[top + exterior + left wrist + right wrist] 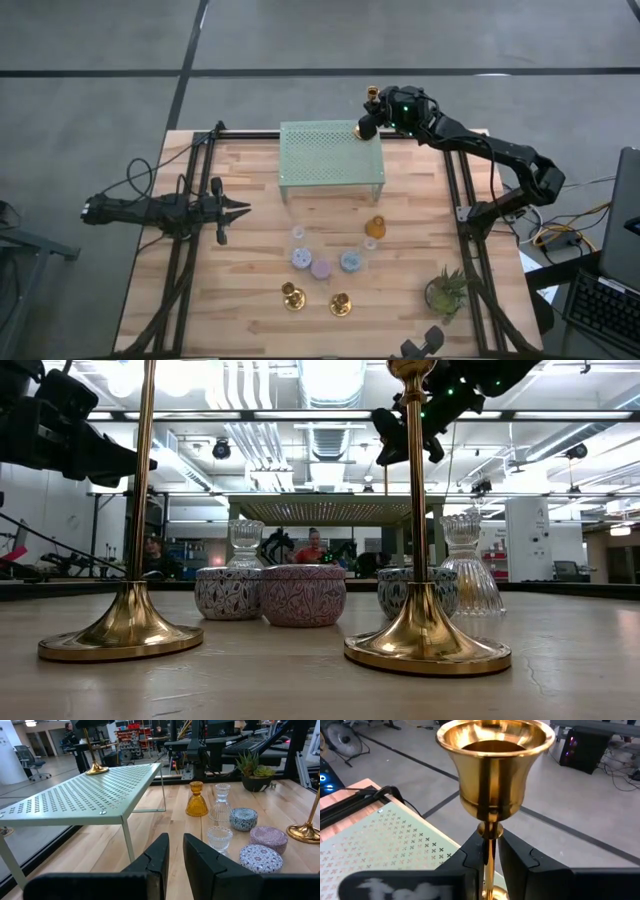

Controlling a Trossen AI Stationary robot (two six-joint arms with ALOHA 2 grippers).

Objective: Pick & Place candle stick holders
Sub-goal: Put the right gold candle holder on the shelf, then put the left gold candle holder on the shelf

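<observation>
**High view and three others: one candlestick on the rack, two left on the table**

High view. The right gripper [369, 124] is at the far right corner of the pale green perforated rack [310, 150], at the stem of a gold candle stick holder [372, 97] whose base sits on the rack top. Two more candle stick holders [293, 296] [340, 304] stand on the table's near part, untouched. The left gripper [240, 209] waits over the table's left side, jaws narrow, holding nothing.

Low view. Both remaining holders stand upright in the foreground, in front of patterned tins [302, 595] and glass cups [469, 572].

Left wrist view. The placed holder's base [96, 769] rests flat on the rack.

Right wrist view. The fingers [517, 860] flank the thin stem just under the cup; whether they grip it or have begun to let go cannot be told.

Judgement: about one third done; two placements remain.
</observation>
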